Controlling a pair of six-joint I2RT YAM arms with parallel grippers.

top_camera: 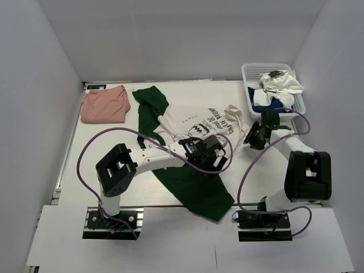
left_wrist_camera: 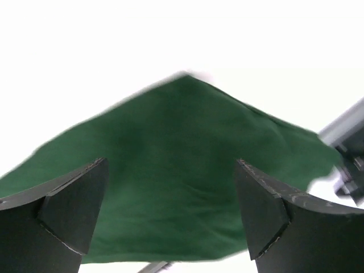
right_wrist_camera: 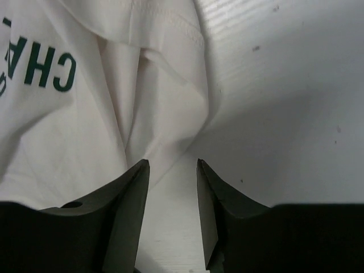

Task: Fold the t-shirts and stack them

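- Our left gripper gapes wide just above the printed tee, over its green cloth.
- Our right gripper is half-closed at its white hem; whether it is pinching, we cannot tell.
- Limp, light cloth (take hems or corners).
- Four tees: the pink tee lies folded beyond the left gripper, the blue tee and white tee in the basket beyond the right.

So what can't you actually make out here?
Top view: the left gripper covers part of the printed t-shirt.
Top view: the blue shirt lies mostly buried under white cloth in the basket.
Left wrist view: green cloth blurred, surroundings washed out.
Right wrist view: whether the right gripper pinches cloth.
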